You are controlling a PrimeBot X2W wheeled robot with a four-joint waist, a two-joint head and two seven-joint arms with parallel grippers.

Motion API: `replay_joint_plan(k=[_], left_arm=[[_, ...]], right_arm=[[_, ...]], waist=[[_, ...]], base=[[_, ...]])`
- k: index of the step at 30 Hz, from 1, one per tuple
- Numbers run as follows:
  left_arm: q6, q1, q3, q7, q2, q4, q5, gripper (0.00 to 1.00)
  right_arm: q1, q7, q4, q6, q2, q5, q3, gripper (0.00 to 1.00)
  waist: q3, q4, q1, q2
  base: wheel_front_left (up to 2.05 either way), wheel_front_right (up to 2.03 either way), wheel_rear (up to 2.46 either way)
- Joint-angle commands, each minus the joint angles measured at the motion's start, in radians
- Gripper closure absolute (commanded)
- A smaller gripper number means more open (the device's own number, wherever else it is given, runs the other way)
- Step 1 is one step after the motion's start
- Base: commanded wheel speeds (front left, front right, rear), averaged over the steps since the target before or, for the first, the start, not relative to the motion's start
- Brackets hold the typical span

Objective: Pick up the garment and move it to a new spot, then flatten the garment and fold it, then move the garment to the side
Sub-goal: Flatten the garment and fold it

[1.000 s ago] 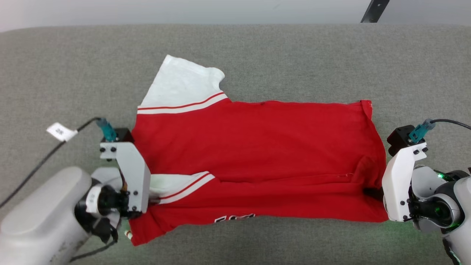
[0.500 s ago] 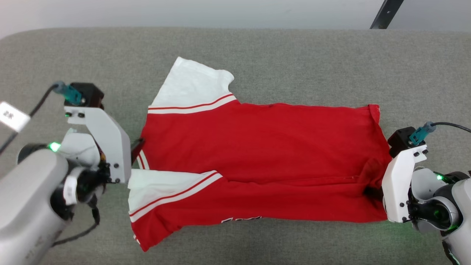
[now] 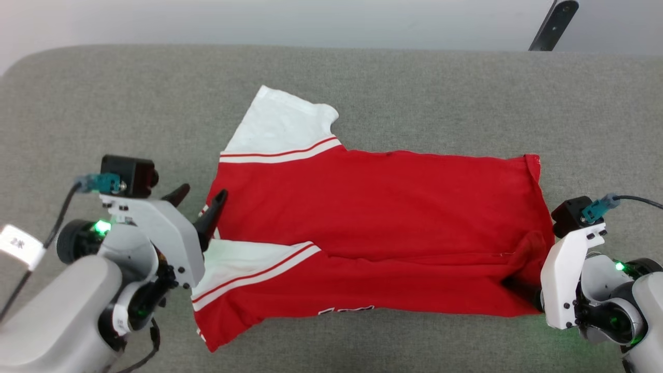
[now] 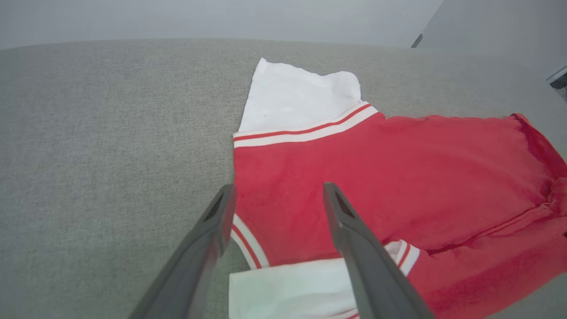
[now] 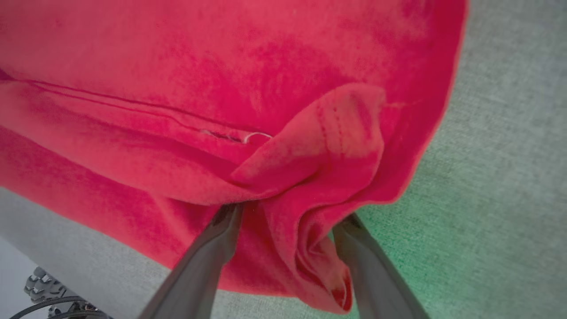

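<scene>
The garment [image 3: 373, 223], a red jersey with white sleeves, lies on the grey table with its near side folded over the body. One white sleeve [image 3: 282, 124] points to the far side and the other [image 3: 243, 259] lies across the fold. My left gripper [image 3: 199, 199] is open at the garment's left edge, and its fingers [image 4: 221, 208] straddle the striped trim without touching cloth. My right gripper [image 5: 285, 217] is open at the right hem, with a bunched fold of red cloth [image 5: 310, 186] loose between its spread fingers. Its white wrist mount [image 3: 564, 269] hides the fingertips in the head view.
The grey padded table [image 3: 414, 93] stretches well beyond the garment on all sides. A dark pole [image 3: 551, 26] leans in at the far right. A cable with a white tag [image 3: 18, 243] trails from my left wrist.
My left gripper rose higher over the table and now stands open at the collar edge. My right gripper has opened off the hem corner. The camera shifted slightly.
</scene>
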Motion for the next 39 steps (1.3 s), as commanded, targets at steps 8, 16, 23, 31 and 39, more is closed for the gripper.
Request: replay_joint_plan(k=[8, 16, 23, 31, 39], left_arm=[[-0.027, 0.021, -0.002, -0.062, -0.014, 0.039, 0.023, 0.0], [-0.063, 0.0, 0.001, -0.134, -0.014, 0.073, 0.06, 0.0], [-0.098, -0.011, 0.012, -0.186, -0.017, 0.145, 0.06, 0.0], [-0.179, -0.127, 0.01, -0.084, 0.017, 0.242, 0.042, 0.0], [-0.248, -0.343, -0.007, 0.129, 0.061, 0.336, 0.048, 0.0]], right_arm=[[0.06, -0.059, -0.013, -0.002, -0.017, -0.007, -0.028, 0.0], [0.163, -0.281, -0.182, -0.002, -0.071, -0.073, -0.034, 0.0], [0.275, -0.643, -0.266, -0.002, -0.057, -0.217, -0.047, 0.0], [0.342, -0.952, -0.279, -0.002, 0.026, -0.411, -0.076, 0.0], [0.358, -1.046, -0.311, -0.002, 0.14, -0.482, -0.126, 0.0]], waist=[[-0.061, -0.004, 0.0, 0.0], [-0.105, -0.053, 0.0, 0.0], [-0.115, -0.137, 0.0, 0.0], [-0.053, -0.244, 0.0, 0.0], [0.063, -0.322, 0.0, 0.0]], base=[[0.0, 0.0, 0.0], [0.0, 0.0, 0.0], [0.0, 0.0, 0.0], [0.0, 0.0, 0.0], [0.0, 0.0, 0.0]])
